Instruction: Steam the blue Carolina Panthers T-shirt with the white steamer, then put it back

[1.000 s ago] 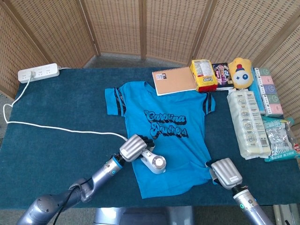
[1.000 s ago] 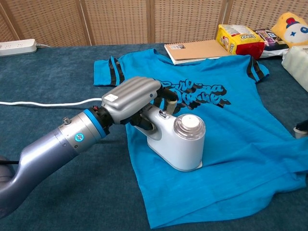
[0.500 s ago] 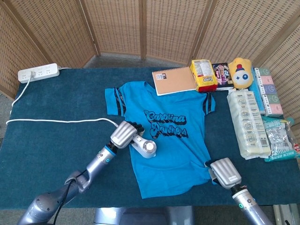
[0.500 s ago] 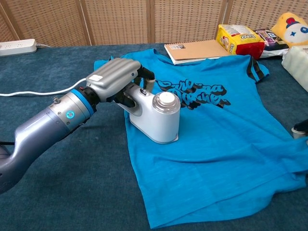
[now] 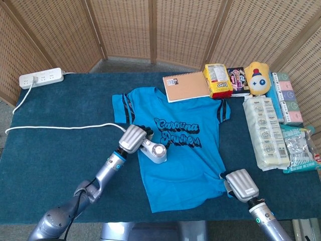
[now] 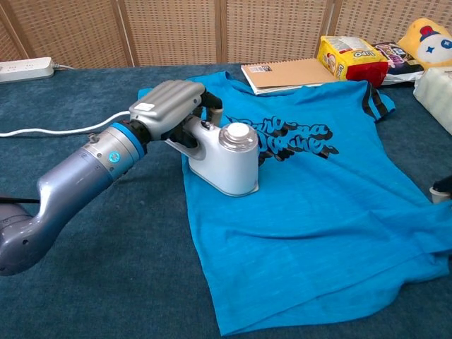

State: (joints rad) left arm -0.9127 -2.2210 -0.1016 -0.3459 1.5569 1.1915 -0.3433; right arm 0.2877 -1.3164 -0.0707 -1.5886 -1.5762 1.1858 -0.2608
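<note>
The blue Carolina Panthers T-shirt (image 5: pixel 188 165) (image 6: pixel 332 212) lies flat in the middle of the dark table. My left hand (image 5: pixel 133 138) (image 6: pixel 168 106) grips the handle of the white steamer (image 5: pixel 155 152) (image 6: pixel 224 159), which rests on the shirt's left side beside the black lettering. Its white cord (image 5: pixel 60 126) (image 6: pixel 56 131) trails left toward the power strip (image 5: pixel 41 78). My right hand (image 5: pixel 242 185) rests palm down on the shirt's lower right corner; its fingertips show at the shirt's edge. In the chest view only a sliver of the right hand (image 6: pixel 443 188) shows at the right edge.
A spiral notebook (image 5: pixel 186 86) lies just beyond the shirt's collar. Snack packs (image 5: pixel 217 80), a yellow plush toy (image 5: pixel 257 78) and wrapped packets (image 5: pixel 266 131) crowd the table's right side. Wicker screens (image 5: pixel 150 27) stand behind the table.
My left hand has slid the steamer up and left along the shirt, from the lower left part to beside the lettering. The cord followed. The right hand stayed put.
</note>
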